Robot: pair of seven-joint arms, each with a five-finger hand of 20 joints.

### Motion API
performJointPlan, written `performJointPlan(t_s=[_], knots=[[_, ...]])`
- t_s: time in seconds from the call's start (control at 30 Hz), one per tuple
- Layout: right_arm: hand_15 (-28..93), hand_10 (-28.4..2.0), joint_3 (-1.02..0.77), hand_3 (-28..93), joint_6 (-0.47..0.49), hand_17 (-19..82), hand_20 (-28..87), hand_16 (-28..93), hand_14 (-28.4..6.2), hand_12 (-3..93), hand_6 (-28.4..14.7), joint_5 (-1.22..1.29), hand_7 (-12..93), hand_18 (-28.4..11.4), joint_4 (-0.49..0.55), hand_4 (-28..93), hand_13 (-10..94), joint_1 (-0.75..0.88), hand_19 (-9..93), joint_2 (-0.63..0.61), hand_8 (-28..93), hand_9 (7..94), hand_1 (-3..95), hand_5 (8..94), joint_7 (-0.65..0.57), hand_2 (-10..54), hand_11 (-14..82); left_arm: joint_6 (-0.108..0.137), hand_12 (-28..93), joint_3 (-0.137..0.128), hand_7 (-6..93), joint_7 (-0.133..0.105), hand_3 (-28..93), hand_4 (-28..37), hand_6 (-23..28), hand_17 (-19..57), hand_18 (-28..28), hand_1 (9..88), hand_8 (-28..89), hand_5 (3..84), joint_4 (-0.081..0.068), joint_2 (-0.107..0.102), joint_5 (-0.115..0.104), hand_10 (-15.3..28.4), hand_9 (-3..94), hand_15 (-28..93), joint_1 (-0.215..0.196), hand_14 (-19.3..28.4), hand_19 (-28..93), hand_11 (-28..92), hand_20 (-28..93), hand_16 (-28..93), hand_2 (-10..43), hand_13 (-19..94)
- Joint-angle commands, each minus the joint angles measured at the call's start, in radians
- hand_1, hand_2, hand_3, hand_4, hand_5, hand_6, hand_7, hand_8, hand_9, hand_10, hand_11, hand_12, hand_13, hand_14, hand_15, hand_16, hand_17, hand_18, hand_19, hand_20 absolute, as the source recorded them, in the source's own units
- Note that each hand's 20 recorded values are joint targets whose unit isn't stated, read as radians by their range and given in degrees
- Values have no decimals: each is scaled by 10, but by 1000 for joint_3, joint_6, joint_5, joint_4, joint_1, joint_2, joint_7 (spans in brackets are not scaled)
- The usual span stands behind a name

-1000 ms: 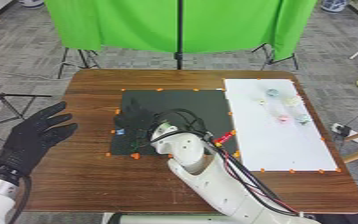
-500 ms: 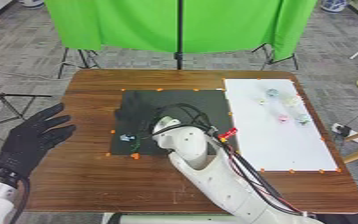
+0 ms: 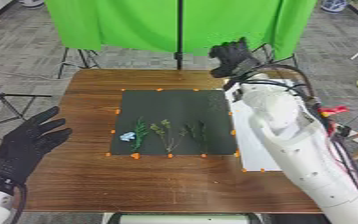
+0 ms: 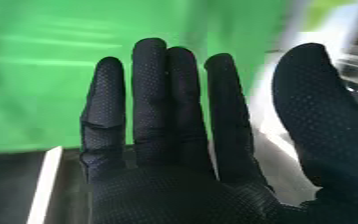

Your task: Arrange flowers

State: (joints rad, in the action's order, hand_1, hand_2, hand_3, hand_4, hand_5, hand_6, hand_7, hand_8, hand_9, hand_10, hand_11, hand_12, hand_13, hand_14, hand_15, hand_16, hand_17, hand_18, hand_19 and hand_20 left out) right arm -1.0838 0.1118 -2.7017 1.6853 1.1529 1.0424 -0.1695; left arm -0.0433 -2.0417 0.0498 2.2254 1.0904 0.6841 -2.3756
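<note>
Well, blue flower [image 3: 127, 136] on dark mat [image 3: 167, 107].

Smooth wood table [image 3: 158, 187]; green cloth backdrop [image 3: 127, 30].

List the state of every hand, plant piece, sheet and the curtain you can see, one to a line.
Left hand: open, empty
Right hand: raised, fingers extended, empty
Blue flower: lying on the black sheet
Left green sprig: lying, beside the flower
Middle sprig: lying, branched
Right dark sprig: lying
Black sheet: flat
White sheet: flat, partly hidden by the right arm
Green curtain: hanging
</note>
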Motion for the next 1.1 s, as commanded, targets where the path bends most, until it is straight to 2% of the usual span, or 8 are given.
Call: performJointPlan(t_s=[0.03, 0.13, 0.4, 0.63, 0.9, 1.1], knots=[[482, -91, -247, 830, 32, 167, 385, 168, -58, 219, -5, -4, 346, -183, 54, -283, 515, 323, 705, -266, -228, 506, 286, 468, -69, -95, 415, -10, 137, -8, 249, 3, 711, -260, 18, -74, 234, 262, -117, 337, 0, 14, 5, 127, 298, 469, -22, 157, 537, 306, 100, -24, -3, 267], [506, -88, -292, 830, 35, 171, 392, 181, -52, 223, -6, 3, 347, -180, 58, -283, 519, 387, 716, -272, -226, 516, 285, 478, -85, -95, 427, -14, 136, -5, 249, 4, 712, -260, 18, -74, 234, 262, -117, 337, -1, 17, 8, 127, 297, 469, -19, 157, 537, 305, 100, -24, -4, 267], [545, -87, -319, 833, 51, 173, 401, 185, -48, 228, -7, 5, 351, -177, 55, -283, 516, 448, 722, -276, -227, 523, 284, 490, -100, -95, 452, -4, 137, 7, 249, 34, 711, -260, 18, -74, 234, 262, -117, 337, -12, 6, 7, 128, 297, 469, 17, 157, 537, 306, 100, -24, -3, 267], [560, -89, -308, 834, 79, 173, 406, 181, -46, 229, -6, -2, 353, -176, 34, -283, 517, 439, 724, -278, -229, 527, 284, 491, -103, -95, 460, -1, 136, 7, 251, 28, 711, -260, 18, -73, 234, 262, -117, 337, -6, 11, 7, 128, 296, 468, 6, 157, 537, 305, 101, -23, -3, 267], [564, -88, -276, 835, 99, 173, 409, 176, -44, 225, -2, -9, 352, -176, 5, -283, 520, 415, 724, -270, -228, 532, 284, 491, -95, -95, 459, 2, 137, 10, 249, 27, 709, -259, 18, -73, 234, 262, -117, 337, -7, 11, 6, 128, 296, 469, 6, 157, 537, 307, 101, -23, -2, 268], [576, -84, -253, 843, 70, 173, 413, 181, -39, 226, 10, -16, 358, -176, -12, -283, 552, 405, 725, -262, -232, 568, 294, 519, -84, -95, 464, 2, 137, 11, 249, 30, 709, -259, 18, -73, 234, 262, -117, 338, -8, 12, 6, 127, 296, 469, 9, 157, 537, 306, 101, -23, -2, 267]])
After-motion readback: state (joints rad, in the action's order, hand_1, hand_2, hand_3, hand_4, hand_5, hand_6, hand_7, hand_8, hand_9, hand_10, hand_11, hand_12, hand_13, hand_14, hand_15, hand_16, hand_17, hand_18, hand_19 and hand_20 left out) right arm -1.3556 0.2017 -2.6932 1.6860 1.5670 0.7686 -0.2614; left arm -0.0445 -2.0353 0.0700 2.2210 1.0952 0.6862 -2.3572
